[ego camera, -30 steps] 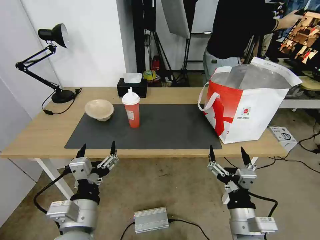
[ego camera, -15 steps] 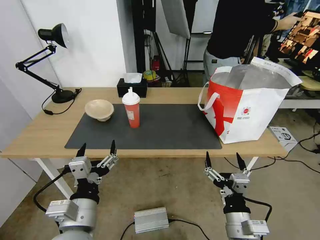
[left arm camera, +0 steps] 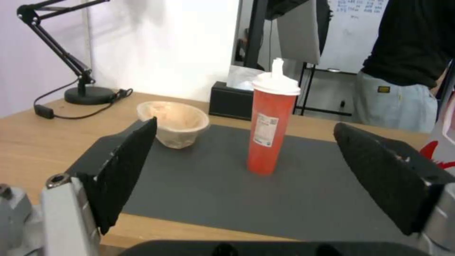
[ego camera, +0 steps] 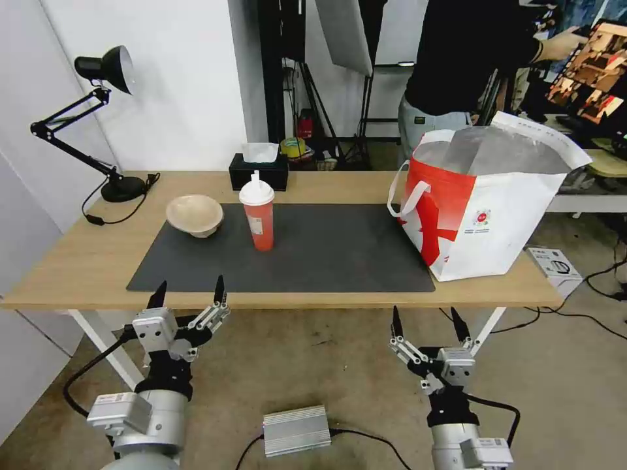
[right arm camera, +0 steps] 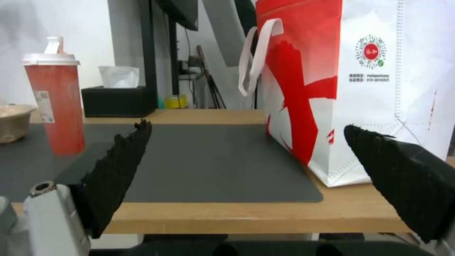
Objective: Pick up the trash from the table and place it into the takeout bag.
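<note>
While the right gripper (ego camera: 422, 318) has moved lower, still higher than the light-wood table (ego camera: 78, 261), both grippers stand wide open and empty; tall red lidded cup (ego camera: 257, 212) and shallow beige bowl (ego camera: 194, 214) await pickup beside the white-and-red takeout bag (ego camera: 483, 209).

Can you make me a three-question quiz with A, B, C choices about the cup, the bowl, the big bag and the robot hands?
1. Where does the tall red cup with the white domed lid stand?
A. on the dark grey mat
B. inside the bag
C. on the floor

2. How many beige bowls are on the light-wood table?
A. three
B. one
C. none

3. How are the fingers of the left gripper and right gripper?
A. both shut
B. left shut on the cup
C. both open

Answers: 1 A, its base rests on the mat, beside the shallow beige bowl. 2 B, a single bowl shows. 3 C, each pair stands spread and empty, in front of the table's near edge; the big white and red takeout bag is untouched.
</note>
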Motion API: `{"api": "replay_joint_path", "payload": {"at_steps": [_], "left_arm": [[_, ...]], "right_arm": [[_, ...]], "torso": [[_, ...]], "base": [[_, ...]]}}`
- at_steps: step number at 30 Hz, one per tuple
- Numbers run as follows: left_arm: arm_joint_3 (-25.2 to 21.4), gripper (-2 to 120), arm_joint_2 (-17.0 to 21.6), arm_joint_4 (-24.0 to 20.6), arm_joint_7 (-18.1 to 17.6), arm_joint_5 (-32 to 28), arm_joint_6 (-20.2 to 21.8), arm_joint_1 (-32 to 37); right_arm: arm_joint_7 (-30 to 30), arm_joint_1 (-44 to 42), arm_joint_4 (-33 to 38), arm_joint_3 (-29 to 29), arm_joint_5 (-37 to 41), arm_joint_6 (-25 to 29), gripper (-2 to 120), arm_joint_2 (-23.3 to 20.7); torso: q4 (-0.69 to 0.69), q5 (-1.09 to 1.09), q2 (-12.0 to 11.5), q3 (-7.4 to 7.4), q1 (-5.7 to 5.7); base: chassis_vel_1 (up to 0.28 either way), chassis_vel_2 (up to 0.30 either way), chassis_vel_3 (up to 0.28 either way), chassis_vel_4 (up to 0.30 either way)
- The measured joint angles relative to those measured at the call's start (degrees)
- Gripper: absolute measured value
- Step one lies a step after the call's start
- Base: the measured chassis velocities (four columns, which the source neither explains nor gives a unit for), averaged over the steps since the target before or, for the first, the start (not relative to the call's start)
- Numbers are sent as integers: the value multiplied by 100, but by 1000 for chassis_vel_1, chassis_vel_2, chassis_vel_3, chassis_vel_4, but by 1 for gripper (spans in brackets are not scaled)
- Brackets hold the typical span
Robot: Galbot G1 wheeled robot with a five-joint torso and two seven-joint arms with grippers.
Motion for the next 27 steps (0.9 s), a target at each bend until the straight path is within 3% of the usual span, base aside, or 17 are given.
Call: {"api": "replay_joint_path", "payload": {"at_steps": [19,27], "left_arm": [[-101,100,-91,0,-15,15,9,148],[-72,100,-112,0,-16,18,10,158]], "right_arm": [[-345,-204,422,-169,32,49,100,-95],[-1122,74,642,-174,882,193,100,-355]], "torso": [[0,0,0,0,0],[0,1,0,0,0]], "base": [[0,0,0,0],[0,0,0,0]]}}
